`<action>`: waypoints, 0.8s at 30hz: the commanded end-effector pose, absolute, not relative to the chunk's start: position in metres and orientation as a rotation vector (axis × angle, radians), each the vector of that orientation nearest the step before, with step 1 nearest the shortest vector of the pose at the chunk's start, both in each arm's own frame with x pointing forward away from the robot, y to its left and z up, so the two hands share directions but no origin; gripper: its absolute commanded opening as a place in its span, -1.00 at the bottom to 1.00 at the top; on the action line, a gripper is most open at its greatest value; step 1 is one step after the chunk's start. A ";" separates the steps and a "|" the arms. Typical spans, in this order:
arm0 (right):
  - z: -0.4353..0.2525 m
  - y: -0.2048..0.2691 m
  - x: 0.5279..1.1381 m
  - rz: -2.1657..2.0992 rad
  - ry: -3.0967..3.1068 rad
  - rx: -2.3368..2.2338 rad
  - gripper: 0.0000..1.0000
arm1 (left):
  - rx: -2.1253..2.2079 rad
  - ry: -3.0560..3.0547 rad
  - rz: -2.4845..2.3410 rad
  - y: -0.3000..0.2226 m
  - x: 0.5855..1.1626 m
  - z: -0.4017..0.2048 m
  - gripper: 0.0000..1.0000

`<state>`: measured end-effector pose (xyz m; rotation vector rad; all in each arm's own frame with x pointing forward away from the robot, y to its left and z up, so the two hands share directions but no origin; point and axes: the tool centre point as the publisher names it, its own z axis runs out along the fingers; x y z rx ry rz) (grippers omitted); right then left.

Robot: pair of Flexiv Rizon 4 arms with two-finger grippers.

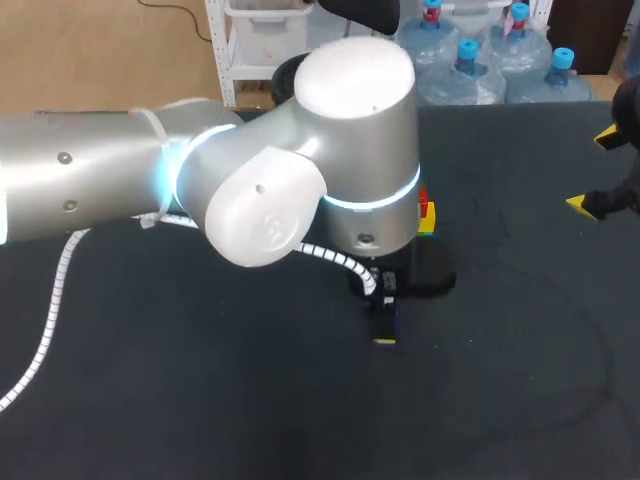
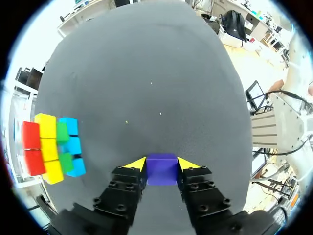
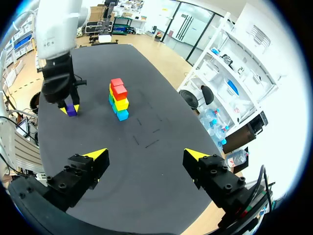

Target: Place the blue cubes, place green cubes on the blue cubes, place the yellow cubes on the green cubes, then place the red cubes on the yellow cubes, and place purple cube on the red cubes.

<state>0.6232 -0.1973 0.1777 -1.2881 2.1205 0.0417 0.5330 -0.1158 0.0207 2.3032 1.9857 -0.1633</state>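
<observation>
Tabletop (image 2: 156,73) dark grey, purple cube (image 2: 162,170) clamped in left tool (image 2: 162,165)

lone cube stack (image 3: 118,100), seemingly open room all round

single cube (image 2: 161,172) between fingers of left gripper (image 2: 162,165), cube stack (image 2: 53,147) beside it, apart

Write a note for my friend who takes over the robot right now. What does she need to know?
Left gripper: shut on the purple cube, down by the table, away from the stack.
Right gripper: open, holding nothing, off to the side.
Stack: blue cubes at the bottom, then green cubes, yellow cubes, and red cubes on top.
Done: all four layers.
Left to do: carry the purple cube over and set it on the red cubes.
</observation>
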 end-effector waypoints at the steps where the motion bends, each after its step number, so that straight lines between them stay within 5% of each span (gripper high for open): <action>1: 0.176 -0.197 0.622 0.033 2.117 -1.280 1.00 | 2.292 1.984 -0.185 -0.112 0.530 0.061 -1.00; 16: 0.176 -0.197 0.622 0.033 2.117 -1.280 1.00 | 2.343 2.017 -0.132 -0.116 0.532 0.181 -1.00; 24: 0.176 -0.197 0.622 0.033 2.117 -1.280 1.00 | 2.235 2.048 -0.098 -0.129 0.557 0.187 -1.00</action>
